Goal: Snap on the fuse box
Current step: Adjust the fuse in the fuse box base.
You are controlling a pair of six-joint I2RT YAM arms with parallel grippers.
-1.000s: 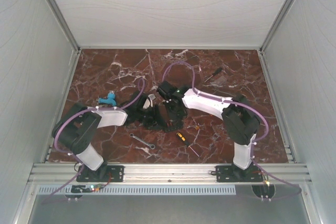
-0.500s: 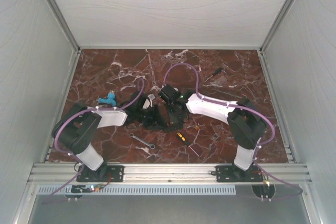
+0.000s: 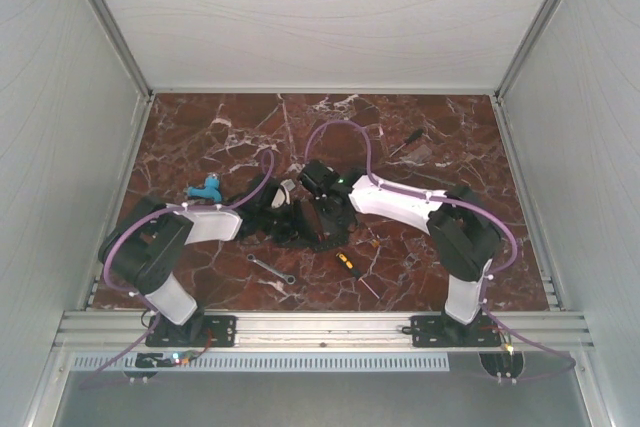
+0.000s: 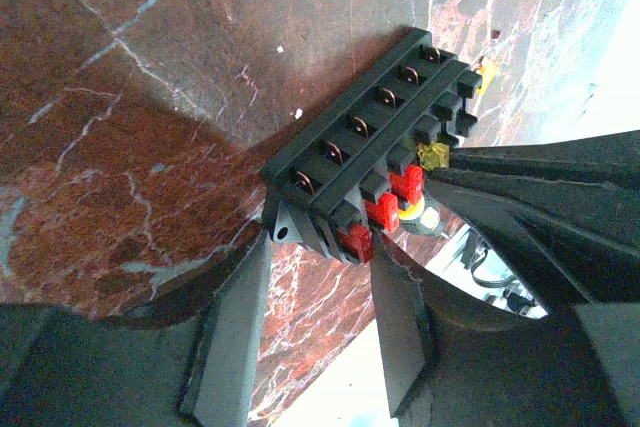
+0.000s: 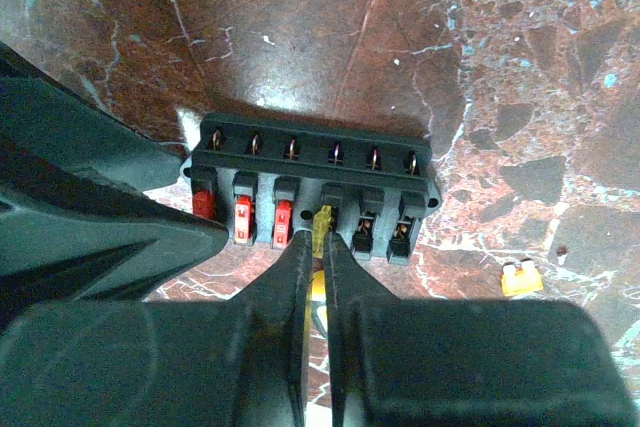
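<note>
Mid table (image 3: 440, 137), L hand (image 4: 322, 247) clamps fuse box (image 4: 370, 137), R hand (image 5: 318, 245) pinches yellow fuse (image 5: 322, 217) at box.

The desk (image 3: 450, 147) is dark red-brown marble with white veins. The fuse box (image 5: 310, 162) is black, and its row carries three red fuses (image 5: 243, 212) and one yellow fuse (image 5: 322, 219). A loose fuse (image 5: 522, 278) beside it is orange-yellow. The screwdriver (image 3: 345, 262) is yellow and black, and the wrench (image 3: 271, 269) is silver. A small toy (image 3: 205, 188) near the desk's left edge is bright blue. The left arm (image 3: 205, 224) and right arm (image 3: 390, 197) are white and black, with purple cables (image 3: 340, 125).
</note>
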